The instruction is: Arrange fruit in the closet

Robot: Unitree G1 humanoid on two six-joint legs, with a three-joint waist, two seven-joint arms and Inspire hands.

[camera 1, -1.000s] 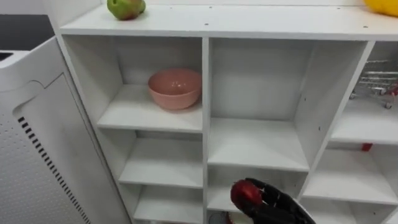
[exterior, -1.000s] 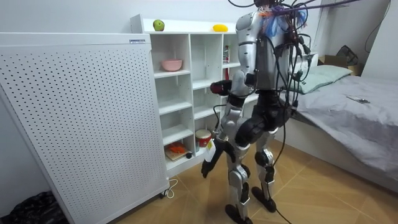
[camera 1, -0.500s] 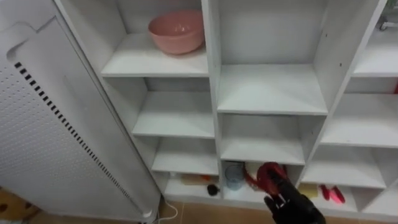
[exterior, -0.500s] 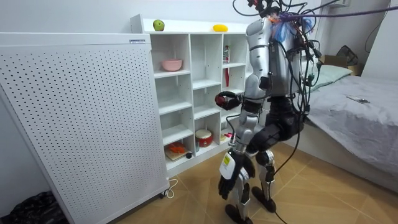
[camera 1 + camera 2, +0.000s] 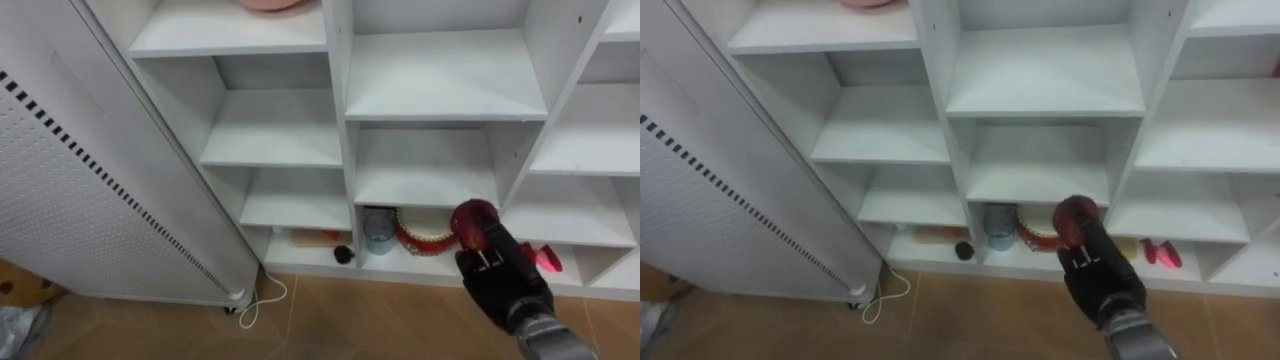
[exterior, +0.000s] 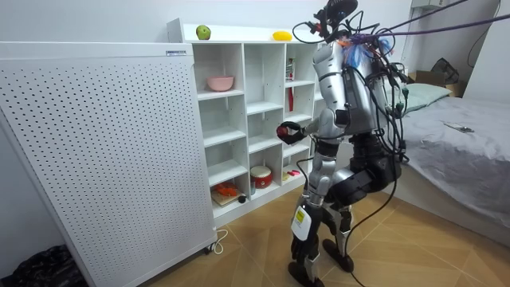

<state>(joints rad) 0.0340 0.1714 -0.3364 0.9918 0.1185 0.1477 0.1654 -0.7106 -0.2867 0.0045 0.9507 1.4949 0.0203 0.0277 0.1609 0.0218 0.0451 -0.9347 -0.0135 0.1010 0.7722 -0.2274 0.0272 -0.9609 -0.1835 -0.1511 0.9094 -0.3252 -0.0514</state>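
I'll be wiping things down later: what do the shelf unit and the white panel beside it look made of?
The shelf unit looks like white laminated board, matte: flat, square-edged panels, even dull surface. The white panel looks like perforated sheet, painted metal or hardboard, I cannot tell which: regular rows of small holes.

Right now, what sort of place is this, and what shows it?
Probably a home bedroom: a bed with grey bedding, and a white shelf unit holding a pink bowl, with a green apple on top.

middle shelves [image 5: 445, 92] bare; bottom cubby [image 5: 420, 235] crowded.
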